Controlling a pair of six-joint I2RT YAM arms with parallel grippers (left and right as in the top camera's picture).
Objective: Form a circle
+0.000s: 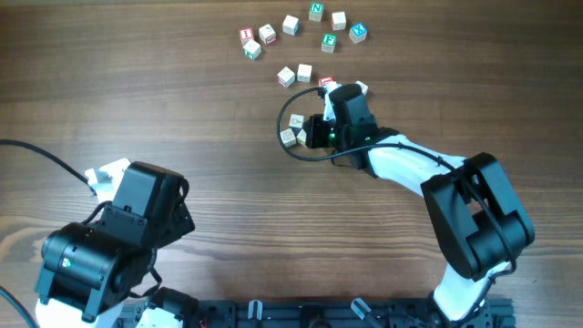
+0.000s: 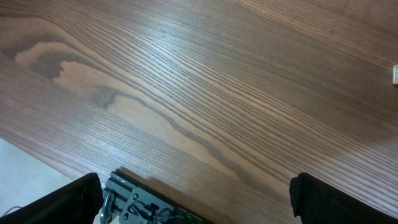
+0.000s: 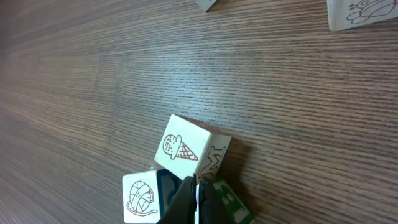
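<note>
Pale wooden alphabet cubes lie in a loose arc at the table's far middle, among them one with a green letter and one with a blue letter. Three more cubes cluster lower down, right at the tip of my right gripper. In the right wrist view that gripper is shut with nothing held, its tips wedged between a yarn-picture cube and a green-lettered cube, against an ice-cream-picture cube. My left gripper is open over bare wood, far from the cubes.
The left arm sits at the near left corner, by the table's front edge and a black rail. A black cable loops beside the right wrist. Two more cubes lie beyond the cluster.
</note>
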